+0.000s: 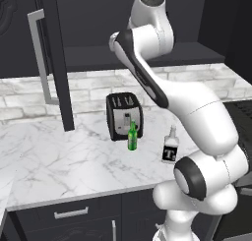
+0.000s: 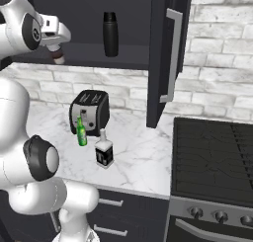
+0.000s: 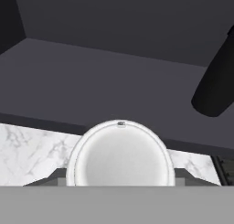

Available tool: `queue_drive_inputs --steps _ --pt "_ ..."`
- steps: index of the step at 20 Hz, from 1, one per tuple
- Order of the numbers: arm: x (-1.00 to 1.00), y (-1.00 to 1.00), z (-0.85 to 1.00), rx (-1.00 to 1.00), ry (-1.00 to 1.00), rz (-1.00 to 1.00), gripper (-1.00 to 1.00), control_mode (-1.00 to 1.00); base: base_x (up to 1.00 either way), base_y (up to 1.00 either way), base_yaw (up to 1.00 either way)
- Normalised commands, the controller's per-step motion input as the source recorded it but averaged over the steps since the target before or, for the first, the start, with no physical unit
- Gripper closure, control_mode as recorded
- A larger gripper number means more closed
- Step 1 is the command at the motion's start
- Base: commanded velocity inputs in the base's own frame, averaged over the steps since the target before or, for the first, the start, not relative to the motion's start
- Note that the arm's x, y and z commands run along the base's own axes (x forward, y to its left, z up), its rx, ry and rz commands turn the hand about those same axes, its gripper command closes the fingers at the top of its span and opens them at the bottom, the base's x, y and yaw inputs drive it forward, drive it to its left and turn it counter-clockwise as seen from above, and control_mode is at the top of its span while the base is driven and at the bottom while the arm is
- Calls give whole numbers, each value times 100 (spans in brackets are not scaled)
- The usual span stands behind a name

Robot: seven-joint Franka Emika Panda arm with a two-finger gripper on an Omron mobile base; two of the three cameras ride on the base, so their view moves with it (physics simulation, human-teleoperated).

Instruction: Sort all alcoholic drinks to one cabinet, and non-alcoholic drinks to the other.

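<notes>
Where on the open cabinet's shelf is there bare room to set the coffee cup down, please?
The shelf is bare from its left wall across to the black flask, the one thing standing there, toward the open door. The gripper holds the coffee cup at the shelf's front edge, left of the flask, facing that patch.

I see the flask (image 2: pixel 110 34) in the cabinet (image 2: pixel 128 56) right of my gripper (image 2: pixel 57 55); bottles (image 2: pixel 104 149) on the desk (image 2: pixel 138 157) below.
</notes>
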Motion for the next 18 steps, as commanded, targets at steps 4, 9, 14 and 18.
queue_drive_inputs --steps 4,9,14,18 --pt "26 0 0 0 -3 -2 100 -100 0 0 0" --pt "27 0 0 0 -4 -2 100 -100 0 0 0" --pt "25 2 0 0 -1 -2 100 -100 0 0 0" --pt "28 2 0 0 -1 -2 100 -100 0 0 0"
